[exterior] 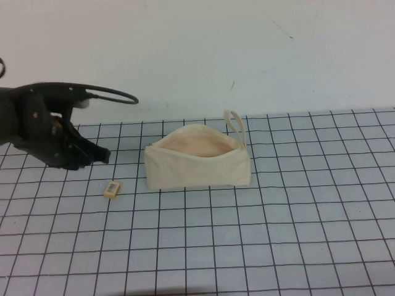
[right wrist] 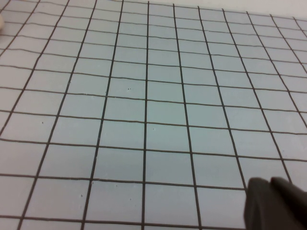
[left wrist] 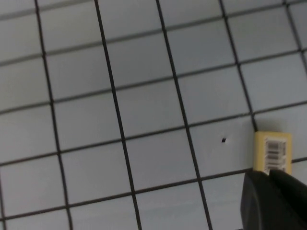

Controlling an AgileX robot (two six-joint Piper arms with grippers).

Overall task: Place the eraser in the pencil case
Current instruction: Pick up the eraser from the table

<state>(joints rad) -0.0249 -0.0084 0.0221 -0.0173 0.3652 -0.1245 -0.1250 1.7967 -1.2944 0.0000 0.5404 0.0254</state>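
Note:
The eraser (exterior: 112, 189), a small pale yellow block with a barcode label, lies on the grid mat to the left of the pencil case. It also shows in the left wrist view (left wrist: 272, 152). The pencil case (exterior: 197, 165) is a cream pouch standing open, peach inside, with its loop strap (exterior: 235, 126) at its right end. My left gripper (exterior: 100, 155) hovers above and behind the eraser, shut and empty; in the left wrist view its tips (left wrist: 268, 173) sit just short of the eraser. My right gripper (right wrist: 269, 182) is shut and empty over bare mat, outside the high view.
The grid mat (exterior: 278, 234) covers the table in front of a white wall. A black cable loop (exterior: 114, 94) arcs over the left arm. A pale edge (right wrist: 1, 23) shows at the corner of the right wrist view.

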